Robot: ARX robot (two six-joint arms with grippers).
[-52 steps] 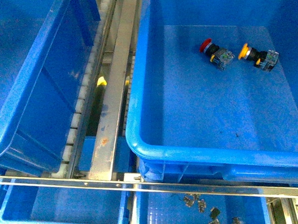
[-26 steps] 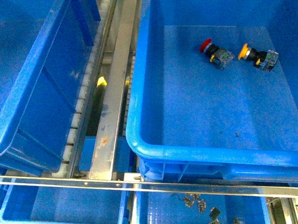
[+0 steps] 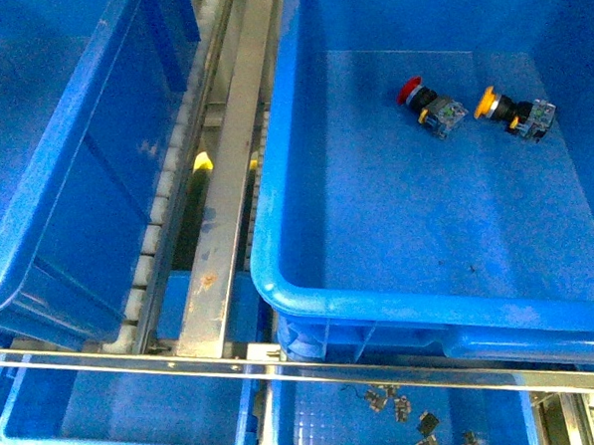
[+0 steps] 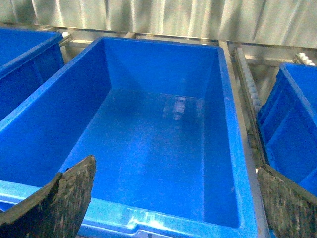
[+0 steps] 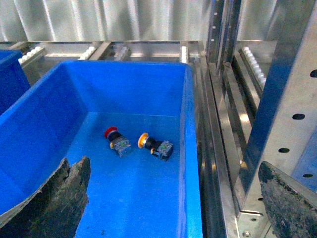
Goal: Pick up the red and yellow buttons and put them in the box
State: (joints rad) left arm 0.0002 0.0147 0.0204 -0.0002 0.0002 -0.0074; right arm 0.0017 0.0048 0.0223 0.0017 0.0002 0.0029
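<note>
Ahead of me, from the body camera, the red button [image 3: 410, 90] and the yellow button [image 3: 486, 102] lie on their sides on the floor of the box [image 3: 311, 292], close together near its far wall; neither arm shows there. From my left wrist I look into a different blue crate [image 4: 233, 148], and my left gripper [image 4: 173, 198] has its pads spread wide, holding nothing. From my right wrist both buttons rest inside the box, and my right gripper [image 5: 173, 198] hangs above it, fingers apart and empty. I judge the placing done.
</note>
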